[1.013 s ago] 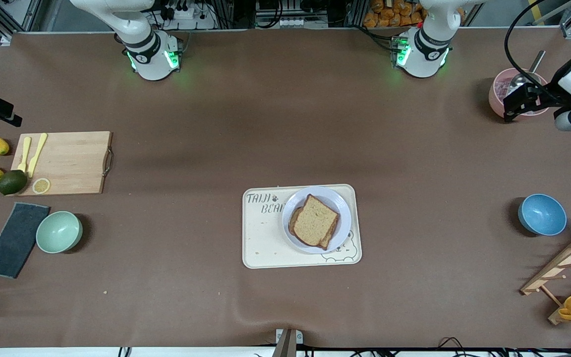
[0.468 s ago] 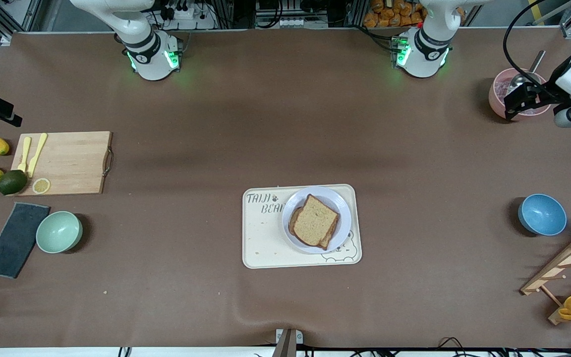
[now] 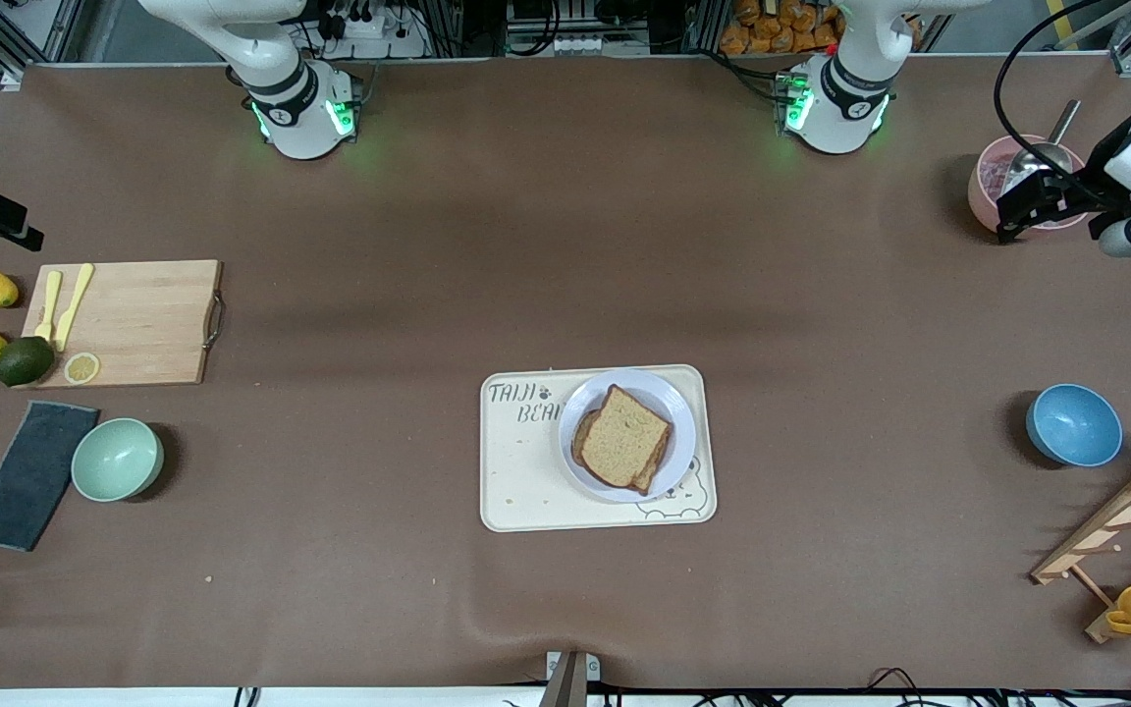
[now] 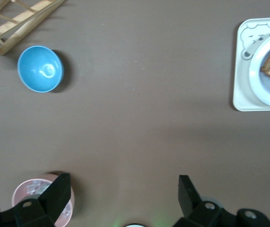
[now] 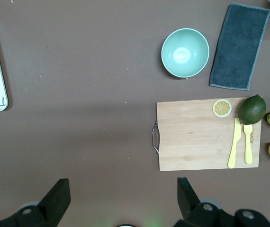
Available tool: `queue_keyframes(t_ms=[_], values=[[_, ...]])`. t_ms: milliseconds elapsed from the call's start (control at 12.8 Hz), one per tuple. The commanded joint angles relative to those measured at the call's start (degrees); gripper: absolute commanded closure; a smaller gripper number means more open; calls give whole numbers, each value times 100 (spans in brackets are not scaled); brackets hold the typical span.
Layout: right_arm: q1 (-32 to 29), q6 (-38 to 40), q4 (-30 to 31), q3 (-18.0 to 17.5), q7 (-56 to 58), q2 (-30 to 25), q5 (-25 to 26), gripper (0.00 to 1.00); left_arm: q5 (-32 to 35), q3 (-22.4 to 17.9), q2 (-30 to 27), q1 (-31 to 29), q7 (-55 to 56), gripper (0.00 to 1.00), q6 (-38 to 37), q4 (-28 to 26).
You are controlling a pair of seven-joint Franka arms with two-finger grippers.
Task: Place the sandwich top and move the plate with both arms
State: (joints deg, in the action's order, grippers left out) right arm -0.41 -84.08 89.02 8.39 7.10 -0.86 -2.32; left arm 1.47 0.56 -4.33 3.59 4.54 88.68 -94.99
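Brown wholemeal bread, the squarish sandwich top, is seen lying on the lower slice on the small round lavender-white plate, at lower centre of the front view on the cream rectangular tray. The left pincer, at upper right over the pink bowl, is spread wide and empty. The right pincer is likewise spread wide and empty, over bare bench in its wrist view. An uneven two-sided grip on the rim could probably tilt the plate, sliding the top off.
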Motion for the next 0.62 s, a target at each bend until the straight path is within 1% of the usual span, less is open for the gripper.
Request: queue_keyframes(t_ms=[0, 156, 545], values=[[-56, 50, -113, -31, 37, 33, -23, 0, -261, -258, -24, 230, 64, 0, 115, -116], [-47, 50, -113, -31, 37, 41, -23, 0, -261, -258, 72, 239, 56, 0, 115, -73], [-47, 50, -113, -31, 37, 33, -32, 0, -182, -258, 64, 265, 38, 0, 106, -37]])
